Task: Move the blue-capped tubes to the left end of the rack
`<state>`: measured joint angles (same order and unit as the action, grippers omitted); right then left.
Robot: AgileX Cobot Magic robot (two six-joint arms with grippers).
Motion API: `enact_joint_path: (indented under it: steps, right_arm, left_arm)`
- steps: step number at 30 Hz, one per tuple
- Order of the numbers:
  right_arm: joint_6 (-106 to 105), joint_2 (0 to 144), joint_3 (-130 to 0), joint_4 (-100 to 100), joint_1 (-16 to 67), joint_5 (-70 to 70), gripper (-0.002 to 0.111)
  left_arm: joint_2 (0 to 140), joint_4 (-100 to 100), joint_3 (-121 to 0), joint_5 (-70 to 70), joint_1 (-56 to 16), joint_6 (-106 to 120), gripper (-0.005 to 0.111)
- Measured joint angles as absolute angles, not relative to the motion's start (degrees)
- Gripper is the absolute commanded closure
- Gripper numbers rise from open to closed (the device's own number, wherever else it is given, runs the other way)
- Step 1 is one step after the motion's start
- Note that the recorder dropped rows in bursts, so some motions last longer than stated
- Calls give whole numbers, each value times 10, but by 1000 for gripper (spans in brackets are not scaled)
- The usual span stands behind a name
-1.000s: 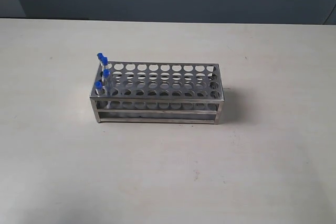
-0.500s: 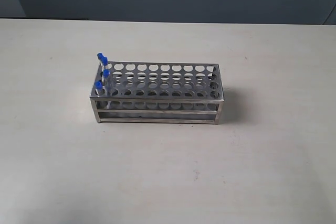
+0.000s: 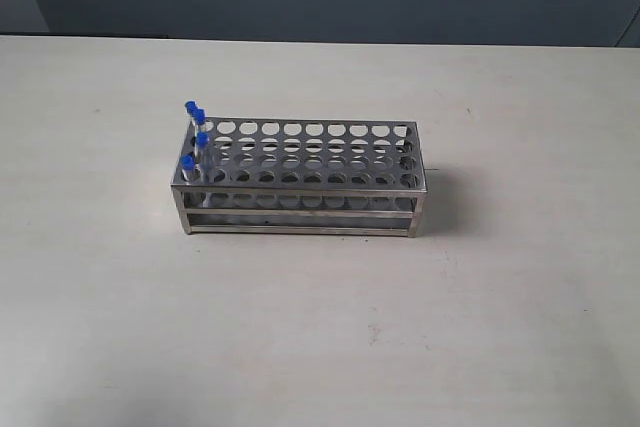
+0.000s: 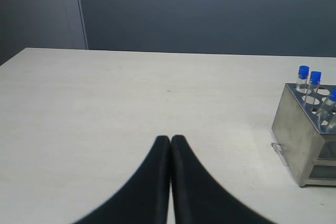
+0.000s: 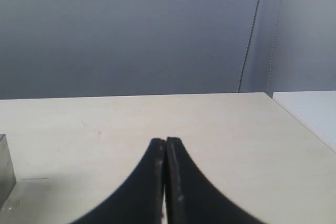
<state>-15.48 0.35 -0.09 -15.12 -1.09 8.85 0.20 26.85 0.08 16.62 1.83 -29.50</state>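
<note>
Four tubes (image 3: 195,137) (blue caps) stand at rack (image 3: 300,183) left end. Both pressed together: left pincer (image 4: 170,139), right pincer (image 5: 165,141), over worktop (image 3: 320,327).

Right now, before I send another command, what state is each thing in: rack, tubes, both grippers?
rack: standing level on the table, holes empty except at its left end.
blue-capped tubes: all four capped, seated in the left-end holes, some leaning slightly.
left gripper: shut, holding nothing, apart from the rack.
right gripper: shut, holding nothing.
</note>
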Motion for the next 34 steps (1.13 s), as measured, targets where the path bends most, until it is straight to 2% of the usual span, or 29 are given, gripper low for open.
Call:
enact_joint_path:
  steps: [34]
  right_arm:
    - [-155, 4, -1, -170, -11, 90, 109]
  left_arm:
    - [2, 268, 1, 166, 18, -295, 106]
